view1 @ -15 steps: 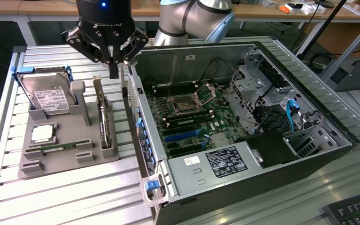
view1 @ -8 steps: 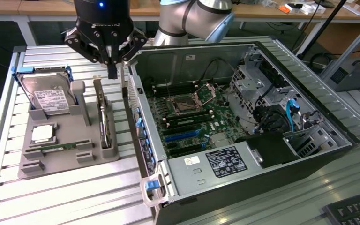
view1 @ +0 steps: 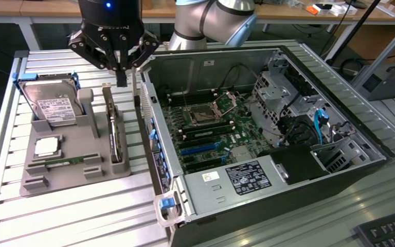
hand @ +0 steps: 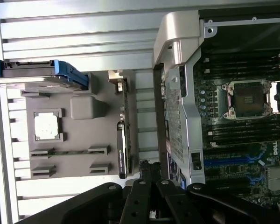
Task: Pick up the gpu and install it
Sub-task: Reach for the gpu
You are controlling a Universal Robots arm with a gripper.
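Note:
The gpu (view1: 113,129) stands on its edge in a slot of the grey holder (view1: 81,177), a thin card with a metal bracket at its far end. In the wrist view the gpu (hand: 122,140) appears edge-on beside the computer case. My gripper (view1: 121,78) hangs above the card's far end, clear of it, with its fingers shut together and nothing between them. The wrist view has the gripper (hand: 149,171) just off one end of the card. The open computer case (view1: 183,190) lies on its side to the exterior view's right, its motherboard (view1: 211,128) exposed.
On the grey holder (hand: 79,135) also sit a silver hard drive (view1: 53,105) in a blue frame, a processor chip (view1: 47,146) and a narrow RAM stick (view1: 64,162). The case's rear wall (hand: 175,116) stands close beside the card. Everything rests on a slatted metal table (view1: 81,216).

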